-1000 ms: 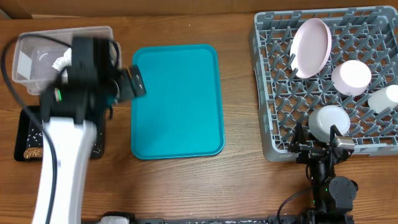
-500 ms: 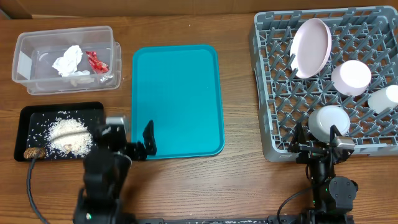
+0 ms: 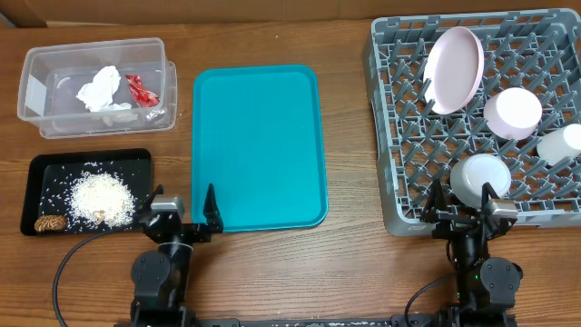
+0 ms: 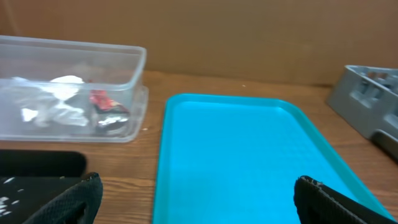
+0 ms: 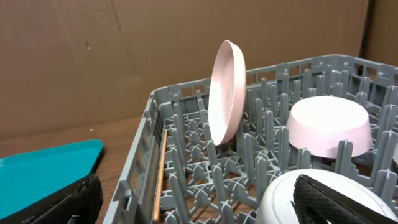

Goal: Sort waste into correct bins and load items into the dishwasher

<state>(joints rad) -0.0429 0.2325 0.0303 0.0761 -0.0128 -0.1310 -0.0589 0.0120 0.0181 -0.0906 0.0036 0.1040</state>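
Observation:
The clear tub (image 3: 91, 45) at the back left holds a crumpled white napkin (image 3: 98, 89) and a red wrapper (image 3: 141, 89). The black tray (image 3: 91, 156) in front of it holds white rice crumbs (image 3: 102, 198) and a brown lump (image 3: 50, 222). The grey dish rack (image 3: 390, 222) at the right holds an upright plate (image 3: 456, 68), a white bowl (image 3: 513, 112), a cup (image 3: 561, 143), another pale bowl (image 3: 481, 177) and a wooden stick (image 5: 160, 174). My left gripper (image 3: 184, 218) is open and empty at the teal tray's front left corner. My right gripper (image 3: 466, 213) is open and empty at the rack's front edge.
A bare teal serving tray (image 3: 259, 145) lies between the bins and the rack. In the left wrist view the tub (image 4: 74, 87) and the teal tray (image 4: 249, 155) lie ahead of the open fingers (image 4: 199, 199). A brown wall stands behind the table.
My left arm has pulled back from over the clear tub, to the teal tray's front left corner. The right arm has not moved.

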